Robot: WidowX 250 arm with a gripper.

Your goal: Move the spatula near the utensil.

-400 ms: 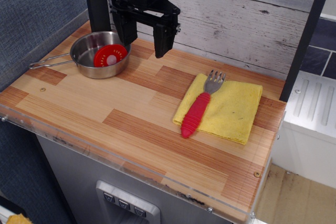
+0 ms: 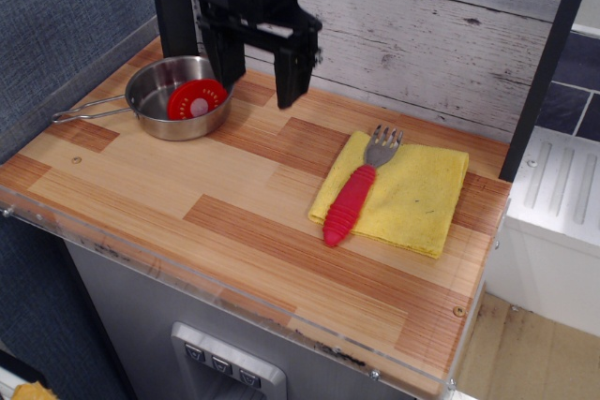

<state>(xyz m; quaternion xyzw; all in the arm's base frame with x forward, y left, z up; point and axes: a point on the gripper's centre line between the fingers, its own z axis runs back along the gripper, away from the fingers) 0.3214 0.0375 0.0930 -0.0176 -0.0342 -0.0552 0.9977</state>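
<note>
Lying untouched on a folded yellow cloth (image 2: 398, 192) at the right of the wooden counter (image 2: 169, 194), the spatula (image 2: 354, 196) is resting with its red ribbed handle angled toward the front edge and its grey tined head pointing at the plank wall (image 2: 422, 25). The handle's tip is overhanging the cloth's near-left border, which, by the look of it, is leaving that end easy to reach from above. The utensil (image 2: 178, 96), a shiny steel saucepan holding a red disc (image 2: 197, 98), is sitting well apart at the back left, its wire handle reaching toward the left edge. The gripper (image 2: 258, 77) is hanging just beside the pan, near the wall, with its dark fingers spread wide and nothing between them. Bare boards are stretching between pan and cloth, offering what appears to be an unobstructed path for the carry. The counter's front lip and right edge are lying close to the cloth, so a nudged spatula could slide off.
</note>
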